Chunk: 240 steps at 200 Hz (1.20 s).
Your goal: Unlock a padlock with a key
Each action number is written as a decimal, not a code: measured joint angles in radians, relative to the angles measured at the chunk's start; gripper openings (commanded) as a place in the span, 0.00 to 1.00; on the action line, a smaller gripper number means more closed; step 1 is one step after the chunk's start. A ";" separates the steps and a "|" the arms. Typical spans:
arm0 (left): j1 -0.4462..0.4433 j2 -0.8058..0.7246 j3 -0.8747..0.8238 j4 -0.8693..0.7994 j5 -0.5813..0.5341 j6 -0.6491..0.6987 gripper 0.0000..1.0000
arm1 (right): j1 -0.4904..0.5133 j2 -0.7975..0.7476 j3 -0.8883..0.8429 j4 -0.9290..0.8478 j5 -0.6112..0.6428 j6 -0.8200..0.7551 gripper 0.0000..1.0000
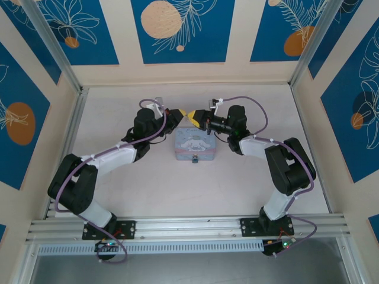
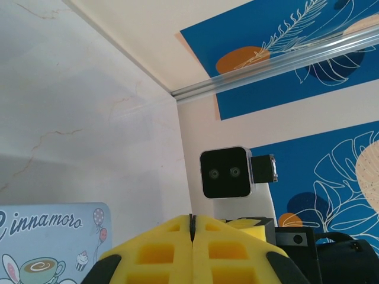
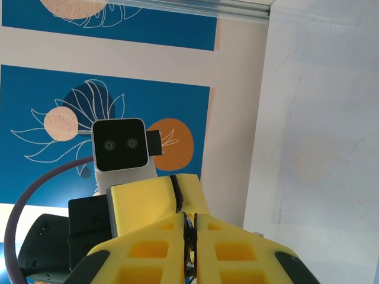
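My two grippers meet tip to tip just above the far edge of the pale blue tin [image 1: 193,144]. A thin dark sliver, the key [image 2: 191,225], sits pinched between the yellow pads of my left gripper [image 2: 191,219], which is shut on it. My right gripper [image 3: 190,220] faces it and is shut on the key's other, dark ring-like end [image 3: 189,239]. From above, the left gripper [image 1: 180,113] and right gripper [image 1: 200,120] nearly touch. The tiny padlock [image 1: 194,158] hangs at the middle of the tin's near side, apart from both grippers.
The tin's printed lid [image 2: 53,248] lies below my left fingers. The back wall [image 1: 183,74] rises just beyond the grippers, and aluminium rails [image 1: 71,130] run along the sides. Bare tabletop [image 1: 195,189] stretches between the tin and the arm bases.
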 measured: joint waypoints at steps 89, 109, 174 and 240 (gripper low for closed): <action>0.001 0.000 -0.020 0.017 -0.011 -0.001 0.00 | 0.000 0.018 0.004 0.012 -0.012 0.008 0.00; 0.001 0.000 -0.020 0.016 -0.011 0.000 0.00 | 0.000 0.018 0.004 0.012 -0.015 0.007 0.00; 0.001 -0.001 -0.020 0.006 -0.011 0.004 0.00 | 0.000 0.024 0.007 0.011 -0.022 0.006 0.08; 0.001 -0.001 -0.020 0.006 -0.022 0.004 0.00 | 0.002 0.037 0.021 0.008 -0.029 0.006 0.15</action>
